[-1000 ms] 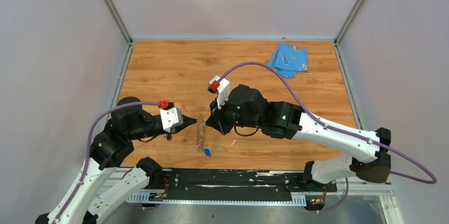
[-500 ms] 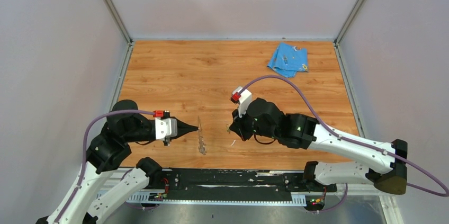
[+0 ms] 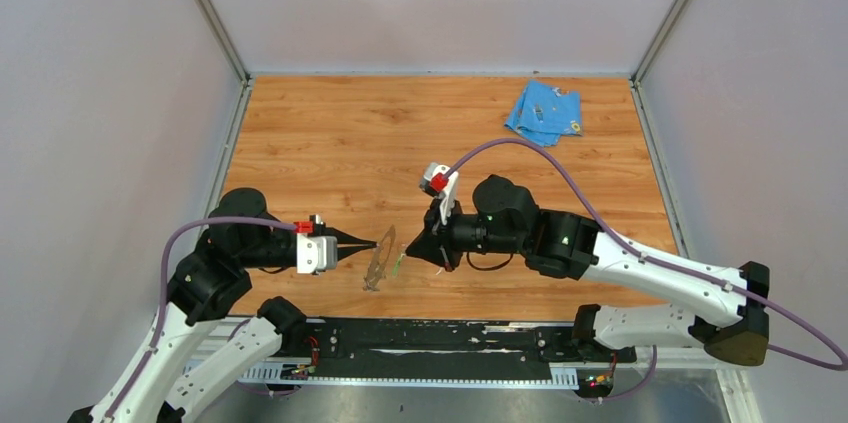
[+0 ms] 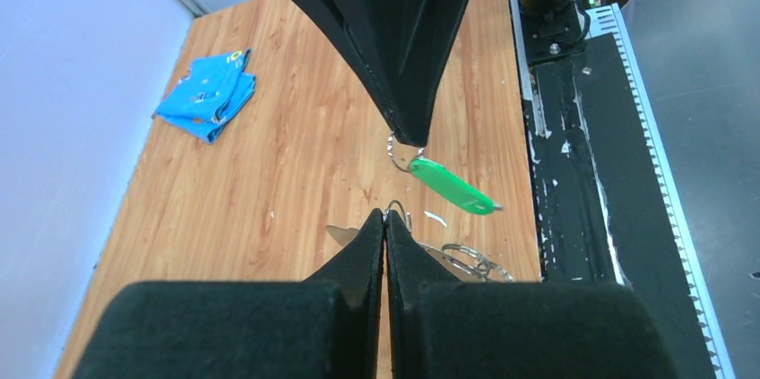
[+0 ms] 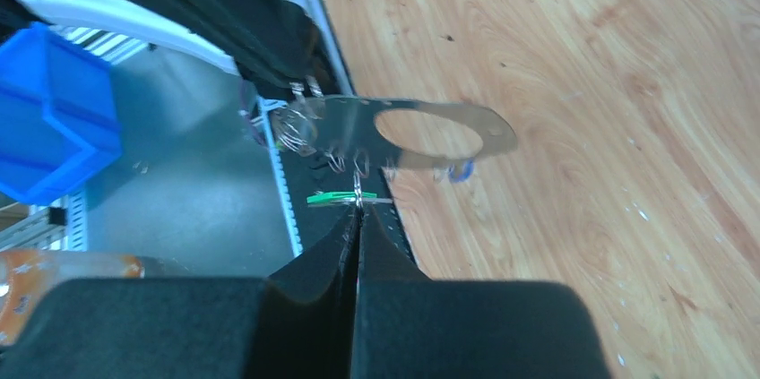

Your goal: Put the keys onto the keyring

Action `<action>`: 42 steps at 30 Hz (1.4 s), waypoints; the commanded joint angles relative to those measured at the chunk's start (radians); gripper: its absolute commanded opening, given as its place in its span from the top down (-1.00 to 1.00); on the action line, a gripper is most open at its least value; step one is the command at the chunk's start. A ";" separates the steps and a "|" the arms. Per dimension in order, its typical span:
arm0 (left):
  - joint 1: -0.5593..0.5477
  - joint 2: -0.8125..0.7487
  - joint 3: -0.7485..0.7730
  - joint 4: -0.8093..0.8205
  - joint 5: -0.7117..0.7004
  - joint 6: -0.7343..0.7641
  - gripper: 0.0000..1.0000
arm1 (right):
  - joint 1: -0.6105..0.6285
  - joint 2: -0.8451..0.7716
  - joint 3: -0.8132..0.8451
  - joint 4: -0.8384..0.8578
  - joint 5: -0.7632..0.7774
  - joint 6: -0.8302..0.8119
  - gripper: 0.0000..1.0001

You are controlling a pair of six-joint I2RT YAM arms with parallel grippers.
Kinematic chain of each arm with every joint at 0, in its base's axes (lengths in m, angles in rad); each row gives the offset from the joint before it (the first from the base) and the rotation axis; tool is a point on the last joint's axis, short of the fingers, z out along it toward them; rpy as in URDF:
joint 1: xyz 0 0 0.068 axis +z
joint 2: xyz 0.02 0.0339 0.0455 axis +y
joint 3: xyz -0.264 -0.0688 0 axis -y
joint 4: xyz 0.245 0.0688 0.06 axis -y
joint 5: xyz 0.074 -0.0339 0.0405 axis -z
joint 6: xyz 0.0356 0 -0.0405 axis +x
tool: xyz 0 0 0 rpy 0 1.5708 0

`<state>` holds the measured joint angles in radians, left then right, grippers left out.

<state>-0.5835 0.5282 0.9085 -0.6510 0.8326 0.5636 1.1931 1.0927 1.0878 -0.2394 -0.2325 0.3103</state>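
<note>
My left gripper (image 3: 373, 244) is shut on one end of the keyring (image 3: 378, 263), a thin grey metal band with an oval hole that hangs tilted above the table's front edge. In the right wrist view the keyring (image 5: 403, 133) stretches sideways, with the blue key (image 5: 460, 170) dangling behind it. My right gripper (image 3: 408, 255) faces the left one from the right. It is shut on the small wire ring of the green key (image 5: 345, 197). Seen from the left wrist, the green key (image 4: 453, 186) hangs just past my shut left gripper (image 4: 385, 213).
A light-blue cloth (image 3: 545, 111) lies crumpled at the far right of the wooden table. The black mounting rail (image 3: 430, 338) runs along the near edge, right below both grippers. A blue bin (image 5: 54, 115) sits off the table below the rail.
The right arm swung away to the right, then came back left, holding the green key close to the keyring. The keyring has tipped from hanging straight to a slant. The left gripper barely moved.
</note>
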 commanded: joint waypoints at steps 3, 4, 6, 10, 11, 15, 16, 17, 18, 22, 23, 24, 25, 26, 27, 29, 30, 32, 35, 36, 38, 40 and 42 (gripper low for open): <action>0.007 0.008 0.016 0.021 0.055 0.047 1.00 | -0.025 -0.027 -0.027 -0.191 0.330 -0.006 0.99; 0.006 0.010 0.016 0.021 0.057 0.046 1.00 | -0.030 -0.040 -0.064 -0.197 0.370 0.004 0.99; 0.005 0.012 0.014 0.020 0.057 0.050 1.00 | -0.043 -0.056 -0.149 -0.191 0.431 0.029 1.00; 0.005 0.016 0.011 0.021 0.063 0.064 1.00 | -0.062 -0.050 -0.345 -0.053 0.436 0.030 1.00; 0.005 0.017 0.012 0.021 0.064 0.066 1.00 | -0.063 -0.050 -0.399 0.006 0.431 0.026 0.99; 0.005 0.018 0.012 0.018 0.063 0.067 1.00 | -0.074 -0.038 -0.561 0.203 0.411 0.025 0.99; 0.006 0.017 0.012 0.016 0.063 0.068 1.00 | -0.077 -0.032 -0.585 0.228 0.406 0.023 0.99; 0.006 0.017 0.012 0.015 0.063 0.069 1.00 | -0.082 -0.025 -0.601 0.275 0.398 0.023 0.99; 0.006 0.018 0.011 0.014 0.063 0.071 1.00 | -0.089 -0.014 -0.611 0.294 0.386 0.022 0.99; 0.005 0.018 0.006 0.014 0.065 0.074 1.00 | -0.116 0.026 -0.564 0.258 0.315 -0.010 0.39; 0.005 0.016 0.005 0.014 0.066 0.075 1.00 | -0.116 0.015 -0.533 0.218 0.316 -0.029 0.26; 0.005 0.016 0.003 0.014 0.067 0.072 1.00 | -0.116 -0.003 -0.501 0.187 0.321 -0.052 0.13; 0.005 0.016 0.002 0.014 0.068 0.070 1.00 | -0.116 -0.025 -0.474 0.169 0.325 -0.076 0.04; 0.005 0.016 0.001 0.014 0.069 0.069 1.00 | -0.116 -0.052 -0.444 0.161 0.319 -0.103 -0.09; 0.005 0.016 0.002 0.014 0.069 0.066 1.00 | -0.116 -0.079 -0.417 0.158 0.306 -0.131 -0.37; 0.005 0.018 0.002 0.014 0.070 0.058 1.00 | -0.116 -0.129 -0.370 0.166 0.268 -0.191 -0.92; 0.006 0.017 0.001 0.014 0.068 0.057 1.00 | -0.116 -0.148 -0.348 0.178 0.232 -0.230 -0.99; 0.007 0.017 0.001 0.014 0.065 0.054 1.00 | -0.116 -0.179 -0.302 0.223 0.143 -0.274 -1.00; 0.005 0.022 0.003 0.014 0.069 0.052 1.00 | -0.116 -0.188 -0.271 0.361 0.007 -0.298 -0.90; 0.005 0.024 0.004 0.013 0.068 0.051 1.00 | -0.116 -0.178 -0.258 0.388 -0.033 -0.299 -0.85; 0.005 0.025 0.006 0.012 0.057 0.051 1.00 | -0.117 -0.147 -0.229 0.380 -0.068 -0.303 -0.68; 0.005 0.020 0.004 -0.003 0.035 0.060 1.00 | -0.117 -0.108 -0.232 0.340 -0.045 -0.306 -0.62; 0.006 0.015 -0.008 -0.028 0.003 0.083 1.00 | -0.116 -0.065 -0.265 0.342 -0.015 -0.307 -0.67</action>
<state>-0.5835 0.5453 0.9085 -0.6521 0.8719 0.6189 1.0863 0.9531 0.8536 0.1188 -0.2188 0.0399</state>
